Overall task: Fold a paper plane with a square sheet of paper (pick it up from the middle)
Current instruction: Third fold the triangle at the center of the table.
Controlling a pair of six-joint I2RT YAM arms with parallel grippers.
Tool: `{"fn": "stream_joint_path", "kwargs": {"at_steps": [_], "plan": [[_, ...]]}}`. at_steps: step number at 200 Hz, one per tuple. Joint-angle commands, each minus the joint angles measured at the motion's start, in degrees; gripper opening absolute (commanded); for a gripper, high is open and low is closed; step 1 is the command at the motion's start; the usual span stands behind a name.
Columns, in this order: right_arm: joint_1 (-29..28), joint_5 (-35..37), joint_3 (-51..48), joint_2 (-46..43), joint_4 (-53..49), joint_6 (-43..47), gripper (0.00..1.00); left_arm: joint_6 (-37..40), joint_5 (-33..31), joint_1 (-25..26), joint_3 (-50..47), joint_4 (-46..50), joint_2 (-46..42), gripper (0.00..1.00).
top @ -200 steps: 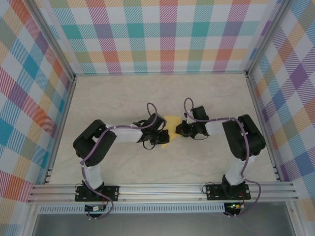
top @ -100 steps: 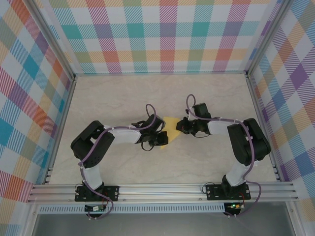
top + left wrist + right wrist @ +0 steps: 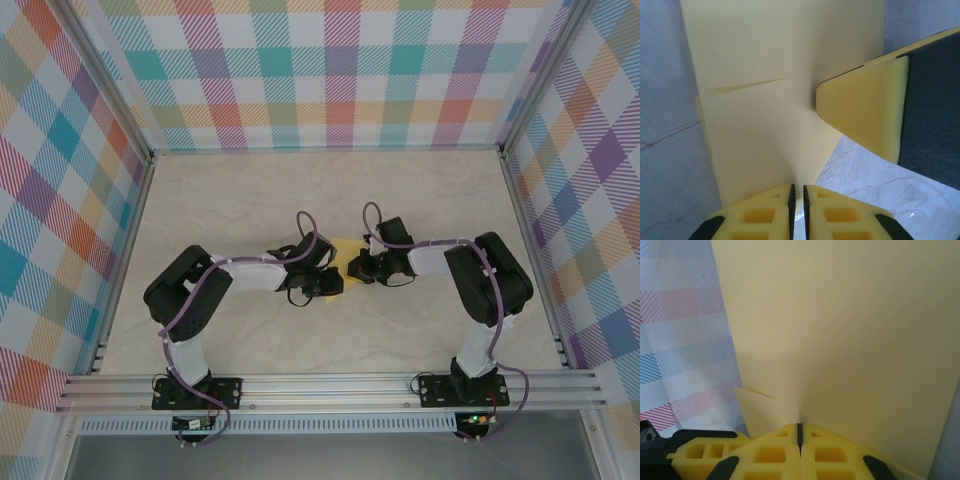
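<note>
Clamping the paper right at its tips, the right gripper is anchoring it, while the left gripper, jaws a sliver apart on a corner just ahead, grip unclear, should be easing off without tugging.

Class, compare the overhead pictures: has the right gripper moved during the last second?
Yes. Seen from above, the right gripper has shifted left, away from the right side rail, toward the left gripper at the yellow paper.

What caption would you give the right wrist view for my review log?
Right tool, jaws shut, pinches the yellow sheet of paper; checked wall visible at left.
</note>
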State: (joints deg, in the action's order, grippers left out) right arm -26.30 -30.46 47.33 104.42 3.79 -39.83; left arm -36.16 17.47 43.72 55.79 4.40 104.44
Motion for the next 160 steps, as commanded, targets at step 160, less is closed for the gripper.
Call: {"fn": "stream_joint_path", "kwargs": {"at_steps": [160], "plan": [[-0.06, 5.21, 1.36, 1.58, -6.74, 2.93, 0.01, -5.06, 0.41, -0.74, -10.40, 6.38, -9.03, 0.16]]}}
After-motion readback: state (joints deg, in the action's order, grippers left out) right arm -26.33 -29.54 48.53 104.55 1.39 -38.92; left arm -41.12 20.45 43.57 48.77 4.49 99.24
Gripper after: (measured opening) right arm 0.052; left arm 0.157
